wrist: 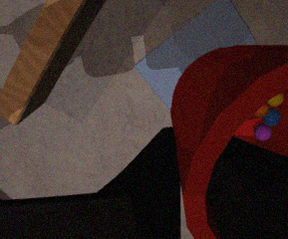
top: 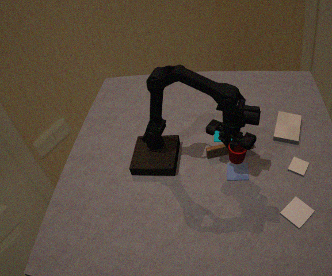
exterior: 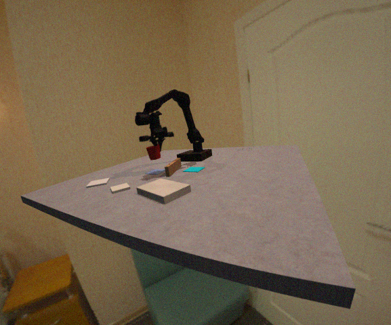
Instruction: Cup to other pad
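A red cup (top: 237, 155) (exterior: 153, 152) (wrist: 195, 95) hangs in the air above the table, slightly tilted in the exterior view. My gripper (top: 234, 144) (exterior: 157, 145) is shut on the cup's wall; in the wrist view one dark finger is inside the cup and one outside. Several marbles, among them a purple one (wrist: 263, 132), a blue one (wrist: 271, 118) and a yellow one (wrist: 276, 100), lie inside the cup. The blue pad (top: 237, 173) (exterior: 155, 172) (wrist: 160, 80) lies below the cup. The cyan pad (top: 217, 137) (exterior: 193, 169) lies beyond the wooden block, partly hidden by the gripper in the top view.
A wooden block (top: 216, 151) (exterior: 173, 166) (wrist: 39, 60) stands like a low wall between the two pads. A thick pale slab (top: 287, 127) (exterior: 163, 189), a small pale tile (top: 298, 166) (exterior: 120, 187) and a larger flat pale tile (top: 297, 211) (exterior: 98, 182) lie farther from the arm's base.
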